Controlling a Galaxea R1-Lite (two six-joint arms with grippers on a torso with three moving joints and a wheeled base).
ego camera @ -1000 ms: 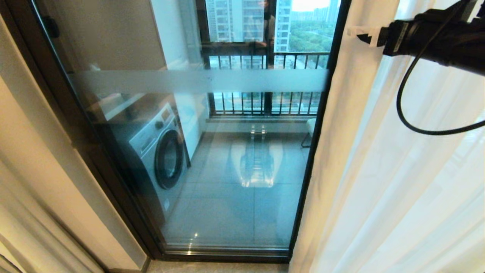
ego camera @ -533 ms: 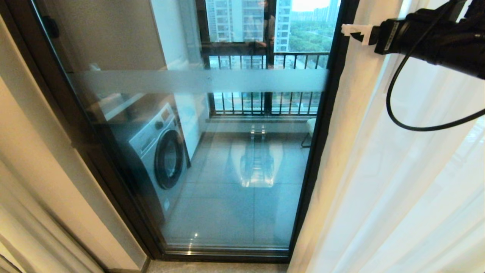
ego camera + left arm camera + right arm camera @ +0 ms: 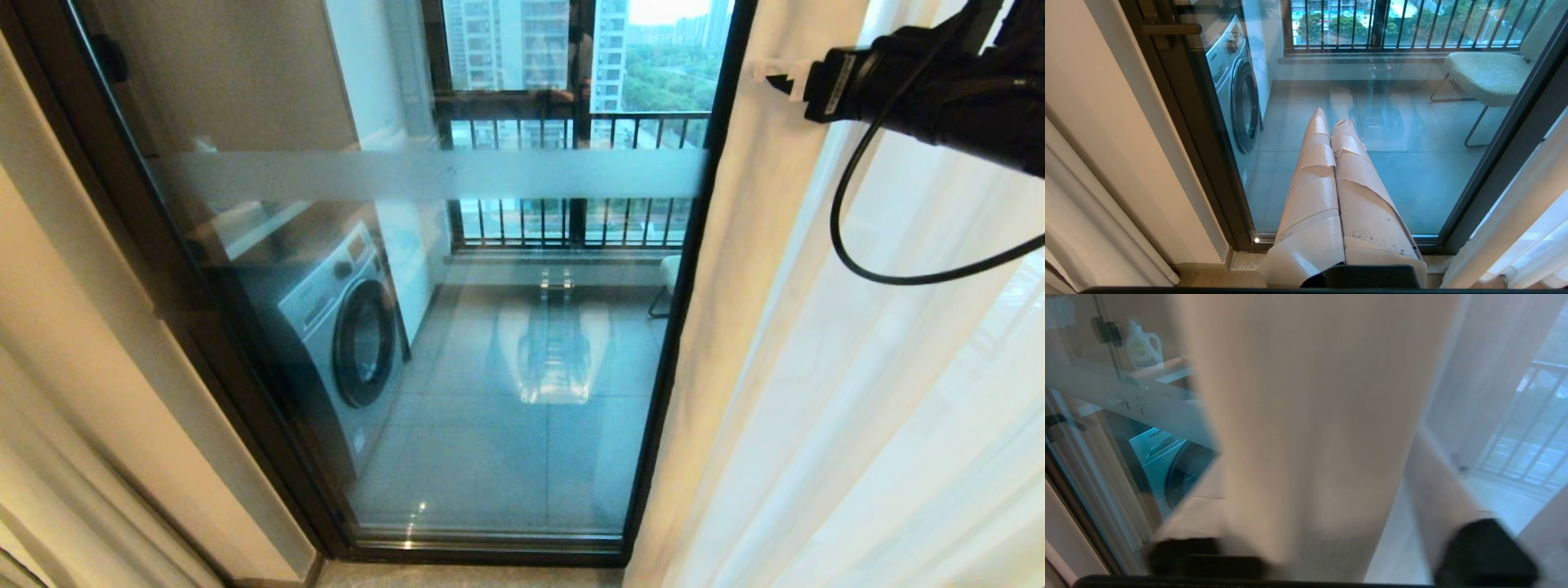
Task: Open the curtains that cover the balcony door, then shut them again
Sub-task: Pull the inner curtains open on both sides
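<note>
At right, upper corner of head view: right gripper (image 3: 775,75) reaching leftward, against the left edge of the curtains (image 3: 759,269), pale fingertip showing beside the dark door frame.
Right wrist view: a fold of cream fabric (image 3: 1310,416) running up between the two fingers (image 3: 1437,490), jaws apart on either side of it; closed contact not discernible through the blur.
Balcony door (image 3: 424,175): uncovered in centre, frosted stripe across the glass, black frame at right meeting the curtain edge.
Curtains: gathered at right of the door; second cream panel (image 3: 49,457) at far left.
Sheer fabric (image 3: 914,392): white, see-through, right of the cream fold.
Left gripper (image 3: 1331,122): only in left wrist view, taped fingers pressed together, holding nothing, pointing low at the glass.
Clearest in left wrist view: chair (image 3: 1486,73) on the balcony.
Washing machine (image 3: 343,327): behind glass, left.
</note>
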